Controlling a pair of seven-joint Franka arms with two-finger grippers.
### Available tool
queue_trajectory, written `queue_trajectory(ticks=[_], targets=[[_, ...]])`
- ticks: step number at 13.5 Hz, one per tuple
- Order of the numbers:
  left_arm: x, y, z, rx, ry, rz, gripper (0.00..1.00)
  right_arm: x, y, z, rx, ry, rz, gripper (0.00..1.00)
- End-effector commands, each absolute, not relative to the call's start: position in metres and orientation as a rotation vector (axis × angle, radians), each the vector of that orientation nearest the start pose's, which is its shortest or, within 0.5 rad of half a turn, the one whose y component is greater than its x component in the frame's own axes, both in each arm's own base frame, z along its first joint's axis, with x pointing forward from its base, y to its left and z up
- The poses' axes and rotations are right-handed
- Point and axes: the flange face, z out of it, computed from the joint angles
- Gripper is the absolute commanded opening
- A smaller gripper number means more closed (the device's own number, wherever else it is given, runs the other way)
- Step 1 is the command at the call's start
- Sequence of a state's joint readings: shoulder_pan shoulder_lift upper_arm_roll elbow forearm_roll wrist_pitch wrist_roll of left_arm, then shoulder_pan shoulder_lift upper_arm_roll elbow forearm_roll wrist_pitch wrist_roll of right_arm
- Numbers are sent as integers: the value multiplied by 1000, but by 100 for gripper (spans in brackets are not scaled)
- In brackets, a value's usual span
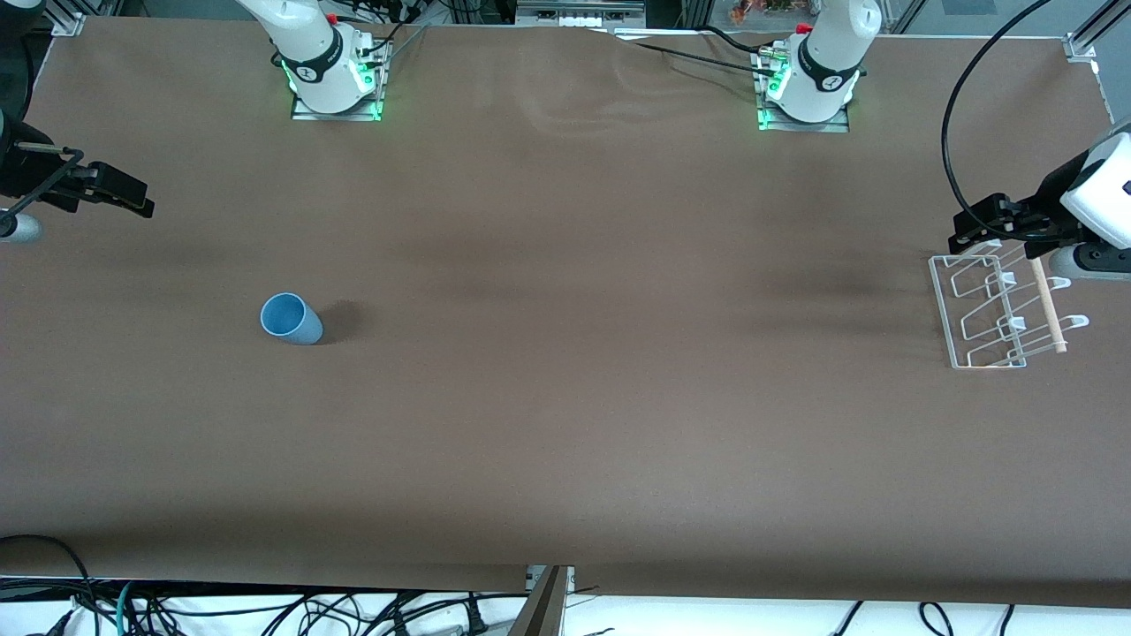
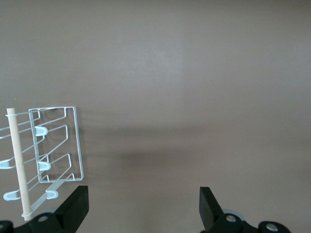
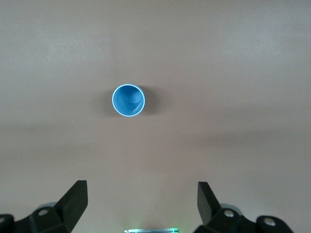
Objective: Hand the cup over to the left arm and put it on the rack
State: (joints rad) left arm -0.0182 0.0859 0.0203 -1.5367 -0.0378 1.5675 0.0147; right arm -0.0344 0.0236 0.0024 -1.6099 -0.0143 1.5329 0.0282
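The cup point(image 1: 290, 319), a small light-blue tumbler, stands upright with its mouth up on the brown table toward the right arm's end. It also shows in the right wrist view point(image 3: 129, 100). My right gripper point(image 1: 132, 196) hangs open and empty over bare table at that end, well apart from the cup; its jaws point(image 3: 142, 188) stand wide. The white wire rack point(image 1: 1003, 309) with its wooden dowel point(image 1: 1049, 305) sits at the left arm's end, and also shows in the left wrist view point(image 2: 53, 150). My left gripper point(image 1: 972, 231) is open and empty over the rack's edge point(image 2: 143, 194).
The two arm bases point(image 1: 331, 75) point(image 1: 808, 84) stand on metal plates along the table's edge farthest from the front camera. A black cable point(image 1: 959, 106) loops above the left arm's end. The table between cup and rack is bare.
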Motion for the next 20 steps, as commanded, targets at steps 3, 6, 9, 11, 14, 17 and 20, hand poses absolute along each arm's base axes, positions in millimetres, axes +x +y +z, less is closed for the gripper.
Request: queue_trajectory(ticks=[3,6,9,11,14,17,20], targets=[[581,2,590,-3182,-17,143,100,557,-17,587,-3160,69,134,100],[583,0,590,-3183,-14,149,100,558,-16,584,-3152,69,140,100],[583,0,590,-3183,-12,148,100,557,-9,584,-3154,53,160,100],[583,1,590,-3183,-14,146,100,555,-9,582,-3151,50,191,100],[584,3,590,-3185,-19,148,100,555,-8,583,-3153,45,186,100],[585,5,585,-3184,-22,158,100,555,-8,584,-3154,45,182,100],[586,5,586,-3184,-22,155,100,556,-8,583,-3153,45,184,100]])
